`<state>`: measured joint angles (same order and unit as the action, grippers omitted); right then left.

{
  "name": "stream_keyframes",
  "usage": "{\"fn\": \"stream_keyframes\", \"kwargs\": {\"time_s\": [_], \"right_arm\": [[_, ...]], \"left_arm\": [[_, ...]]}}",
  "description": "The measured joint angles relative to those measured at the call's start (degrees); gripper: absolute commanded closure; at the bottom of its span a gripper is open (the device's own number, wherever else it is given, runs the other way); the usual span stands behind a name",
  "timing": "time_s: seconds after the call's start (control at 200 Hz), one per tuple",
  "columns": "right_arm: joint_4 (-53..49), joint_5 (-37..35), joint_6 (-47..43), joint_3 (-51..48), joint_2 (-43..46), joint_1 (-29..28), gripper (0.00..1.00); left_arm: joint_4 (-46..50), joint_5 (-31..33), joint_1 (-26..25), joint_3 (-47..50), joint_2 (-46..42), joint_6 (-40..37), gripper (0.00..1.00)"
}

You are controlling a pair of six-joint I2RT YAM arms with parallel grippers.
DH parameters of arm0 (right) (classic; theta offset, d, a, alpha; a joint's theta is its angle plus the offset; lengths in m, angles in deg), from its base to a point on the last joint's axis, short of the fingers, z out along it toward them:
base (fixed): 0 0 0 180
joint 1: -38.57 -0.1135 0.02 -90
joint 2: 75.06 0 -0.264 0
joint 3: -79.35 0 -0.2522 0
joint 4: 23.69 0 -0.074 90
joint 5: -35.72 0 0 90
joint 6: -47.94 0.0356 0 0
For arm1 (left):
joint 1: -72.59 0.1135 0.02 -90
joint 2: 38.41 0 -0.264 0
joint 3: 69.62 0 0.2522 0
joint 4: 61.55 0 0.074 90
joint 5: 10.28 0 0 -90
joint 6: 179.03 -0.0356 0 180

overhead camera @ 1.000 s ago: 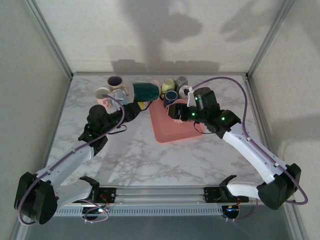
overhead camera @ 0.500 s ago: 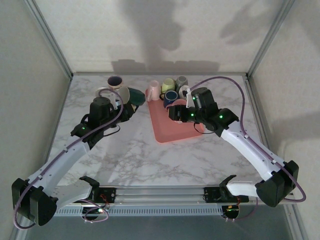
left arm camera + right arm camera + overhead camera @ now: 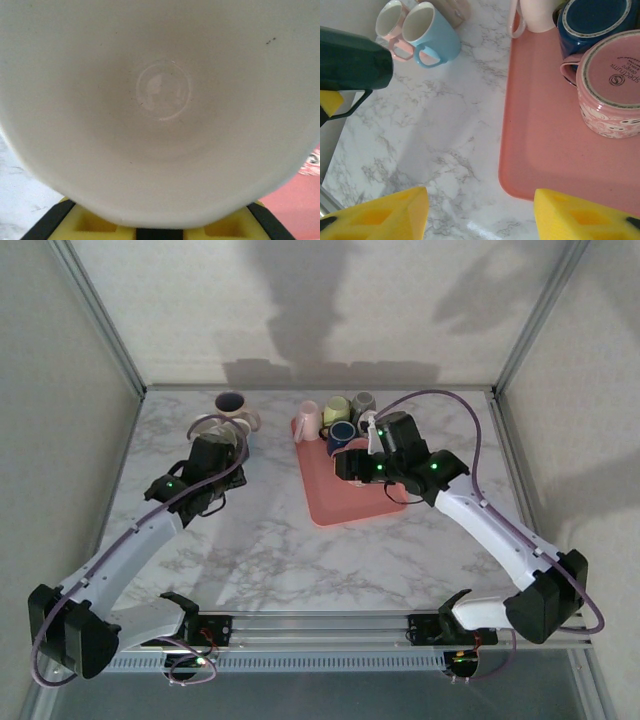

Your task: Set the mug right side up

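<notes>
Marble-patterned table (image 3: 270, 540), white with grey veins, enclosed by plain pale walls. A salmon-pink tray (image 3: 545, 150), smooth and flat with rounded corners, lies on its far middle. Left arm (image 3: 130, 550) and right arm (image 3: 500, 530), white links with black joints and a purple cable along each, reach in from the near edge. The left gripper (image 3: 222, 443) is clamped on the dark green mug (image 3: 352, 57), one yellow foam pad (image 3: 330, 102) showing beneath it. This mug sits over the marble to the left of the tray, near the mugs grouped there, lifted clear of the table. Its glossy white interior (image 3: 160, 100), with a round base at the bottom, faces the left wrist camera. The right gripper (image 3: 480, 212) hangs over the tray's near left corner, its yellow foam fingers (image 3: 385, 215) spread apart with nothing between them. On the tray, a pink mug (image 3: 615, 80) stands inverted; its unglazed foot ring encloses the word "spectrum" under a circled S, and the smaller lines below are illegible. Touching it behind is an inverted dark blue mug (image 3: 592, 20), and left of that a cream mug (image 3: 535, 12) stands at the tray's edge. Off the tray, a light blue mug (image 3: 430, 32) and a pale pink mug (image 3: 390, 20) sit side by side, mouths visible, handles toward the camera. A mug with a dark purple interior (image 3: 232, 403) stands at the far left.
</notes>
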<state>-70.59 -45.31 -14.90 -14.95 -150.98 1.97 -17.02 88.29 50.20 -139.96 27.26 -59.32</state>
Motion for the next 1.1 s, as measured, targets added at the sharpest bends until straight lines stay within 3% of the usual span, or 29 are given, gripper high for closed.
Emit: {"fn": "stream_keyframes", "kwargs": {"time_s": [0.215,0.561,0.941,1.102], "right_arm": [[-0.87,0.00,-0.83,0.35,-0.48,0.00,0.41],[-1.03,-0.02,-1.51,0.39,-1.16,0.00,0.41],[-0.92,0.35,-2.99,0.44,-3.69,0.00,0.41],[-0.39,1.84,-3.65,0.59,-5.57,-0.02,0.41]], "left_arm": [[2.10,4.63,2.19,-0.02,1.66,-2.38,1.00],[2.40,7.10,12.41,0.17,2.43,-4.92,1.00],[-2.14,3.63,20.76,3.52,8.13,-7.43,1.00],[-4.81,4.13,22.08,3.52,12.28,-7.21,1.00]]}}
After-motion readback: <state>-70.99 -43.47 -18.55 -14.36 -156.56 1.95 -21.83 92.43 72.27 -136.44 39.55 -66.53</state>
